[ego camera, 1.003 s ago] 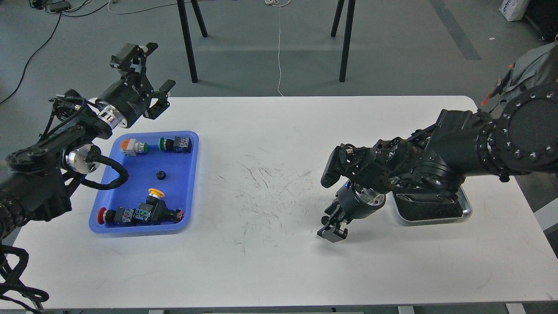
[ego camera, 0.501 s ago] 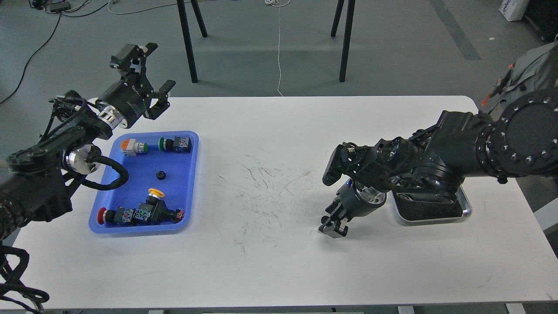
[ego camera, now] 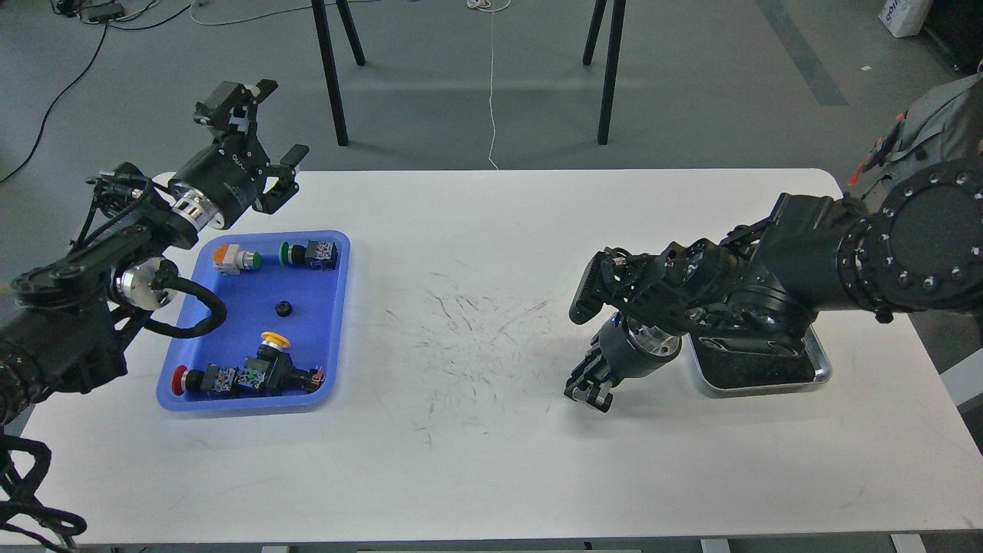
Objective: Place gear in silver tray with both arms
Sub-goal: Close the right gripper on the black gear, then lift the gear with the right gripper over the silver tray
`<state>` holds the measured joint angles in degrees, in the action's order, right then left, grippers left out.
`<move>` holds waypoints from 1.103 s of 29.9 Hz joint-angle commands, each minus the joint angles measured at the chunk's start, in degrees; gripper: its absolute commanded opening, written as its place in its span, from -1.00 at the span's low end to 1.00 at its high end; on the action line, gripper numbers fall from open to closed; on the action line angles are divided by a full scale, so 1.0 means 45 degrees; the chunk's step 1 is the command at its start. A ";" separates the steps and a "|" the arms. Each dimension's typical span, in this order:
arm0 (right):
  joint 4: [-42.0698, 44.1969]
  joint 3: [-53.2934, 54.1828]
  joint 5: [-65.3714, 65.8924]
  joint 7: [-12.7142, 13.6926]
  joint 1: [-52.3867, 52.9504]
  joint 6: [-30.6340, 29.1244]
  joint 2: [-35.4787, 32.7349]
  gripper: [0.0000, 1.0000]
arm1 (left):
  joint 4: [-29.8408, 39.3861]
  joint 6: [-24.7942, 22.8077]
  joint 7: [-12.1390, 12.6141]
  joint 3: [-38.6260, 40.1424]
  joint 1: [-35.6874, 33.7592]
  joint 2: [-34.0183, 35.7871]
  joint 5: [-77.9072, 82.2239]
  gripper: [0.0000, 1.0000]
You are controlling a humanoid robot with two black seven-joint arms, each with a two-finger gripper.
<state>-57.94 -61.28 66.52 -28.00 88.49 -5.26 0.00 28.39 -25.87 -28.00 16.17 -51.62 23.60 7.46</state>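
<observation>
The gear (ego camera: pixel 284 309) is a small black piece lying in the middle of the blue tray (ego camera: pixel 338 322) at the left. The silver tray (ego camera: pixel 823 370) sits at the right of the table, mostly hidden under my right arm; only its dark bottom and front rim show. My left gripper (ego camera: pixel 273 123) is open and empty, held in the air above the table's back left edge, beyond the blue tray. My right gripper (ego camera: pixel 590 392) points down just above the table, left of the silver tray. It is dark and I cannot tell its fingers apart.
The blue tray also holds several push-button switches with orange, green, yellow and red caps (ego camera: pixel 265 369). The scuffed white table (ego camera: pixel 461 330) spans the view. Chair legs (ego camera: pixel 330 69) stand on the floor behind it.
My right gripper has lifted slightly and rotated a little above the table. My left arm has stayed in place, with its gripper still open.
</observation>
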 commanded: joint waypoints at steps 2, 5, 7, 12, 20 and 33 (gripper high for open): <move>0.0122 0.0005 0.0002 0.0000 0.0003 -0.0004 0.0000 -0.82 | 0.0001 0.0007 0.0000 -0.0001 0.0005 0.0009 0.0002 1.00; 0.0239 0.0005 -0.0017 0.0000 -0.0017 -0.0004 0.0000 -0.83 | 0.0001 0.0007 0.0000 -0.0020 0.0005 -0.0010 0.0002 1.00; 0.0278 0.0024 -0.0037 0.0000 0.0002 -0.0004 0.0000 -0.92 | -0.0019 0.0026 0.0000 -0.0020 0.0005 -0.0030 0.0002 1.00; 0.0454 0.0083 -0.0115 0.0000 0.0353 -0.0043 0.0000 -0.94 | -0.0019 0.0026 0.0000 -0.0020 0.0083 -0.0030 0.0002 1.00; 0.0825 0.0200 -0.0563 0.0000 0.1018 -0.0063 -0.1617 -0.94 | -0.0019 0.0124 0.0000 -0.0039 0.0161 -0.0108 0.0021 1.00; 0.1176 0.0102 -0.0506 0.0000 0.0687 -0.0043 -0.4880 -0.93 | 0.0001 0.0163 0.0000 -0.0098 0.0200 -0.0224 0.0119 1.00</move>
<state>-53.75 -60.82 64.30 -28.00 92.41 -5.55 -19.30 28.35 -25.18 -28.00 15.87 -50.81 23.07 7.89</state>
